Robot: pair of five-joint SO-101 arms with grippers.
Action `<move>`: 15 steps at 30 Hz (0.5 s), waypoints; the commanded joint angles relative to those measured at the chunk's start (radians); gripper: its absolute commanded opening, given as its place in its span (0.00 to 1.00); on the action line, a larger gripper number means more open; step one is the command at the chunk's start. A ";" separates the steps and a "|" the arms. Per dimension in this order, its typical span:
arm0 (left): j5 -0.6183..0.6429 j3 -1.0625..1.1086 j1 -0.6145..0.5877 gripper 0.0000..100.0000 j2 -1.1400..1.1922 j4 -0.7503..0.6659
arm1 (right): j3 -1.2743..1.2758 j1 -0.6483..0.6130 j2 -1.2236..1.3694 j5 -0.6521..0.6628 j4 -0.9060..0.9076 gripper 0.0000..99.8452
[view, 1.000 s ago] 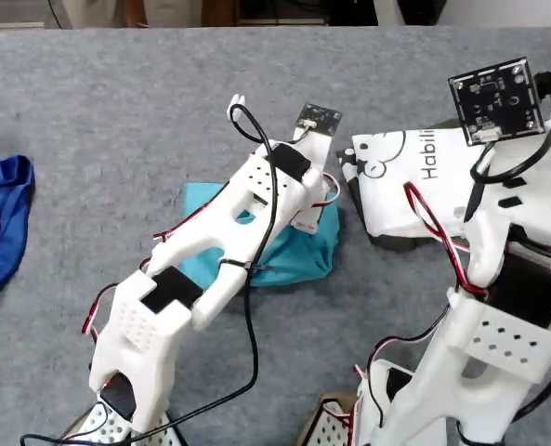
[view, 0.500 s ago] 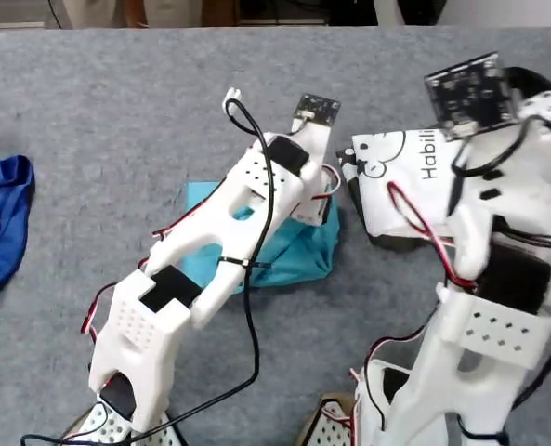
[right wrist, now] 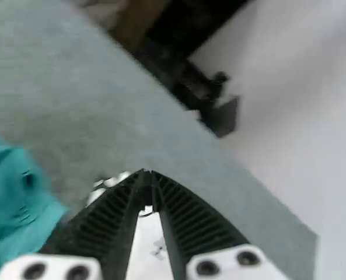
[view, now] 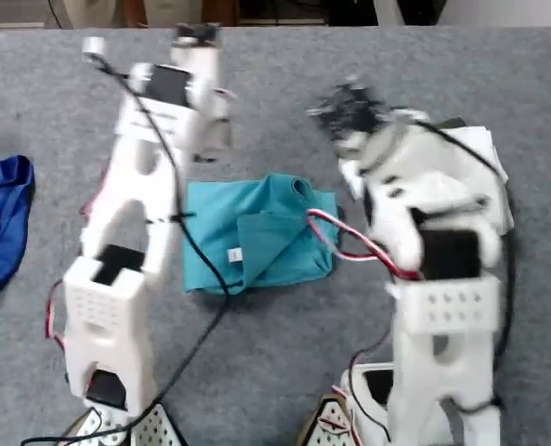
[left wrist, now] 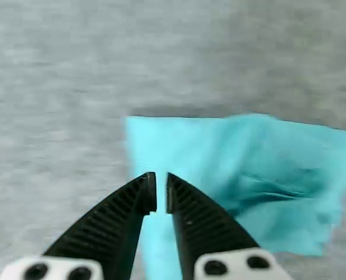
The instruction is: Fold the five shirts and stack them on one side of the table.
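A folded teal shirt (view: 256, 237) lies on the grey table (view: 284, 84), near the middle. My left arm (view: 163, 93) stands raised beyond its far left corner. In the left wrist view my left gripper (left wrist: 161, 182) hangs shut and empty above the teal shirt (left wrist: 248, 169), close to its edge. My right arm (view: 396, 177) leans over a folded white shirt (view: 484, 149) at the right side. My right gripper (right wrist: 146, 175) is shut with nothing in it, above white fabric (right wrist: 144, 251), with the teal shirt (right wrist: 12, 210) off to one side.
A crumpled blue shirt (view: 1, 218) lies at the table's left edge. Bare grey table stretches along the far side and at the front between the arm bases. Dark furniture (right wrist: 213, 87) stands past the table's far edge.
My left arm rose off the teal shirt and swung to the far left, leaving it uncovered. My right arm swung left over the white shirt toward the teal one.
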 commanded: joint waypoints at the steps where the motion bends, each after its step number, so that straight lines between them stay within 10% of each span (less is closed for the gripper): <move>1: -0.035 0.021 -0.176 0.02 -0.101 0.017 | -0.079 -0.104 0.127 -0.040 0.061 0.00; 15: -0.265 0.864 -0.503 0.02 -0.719 -0.089 | -0.811 -0.427 0.954 -0.008 0.537 0.00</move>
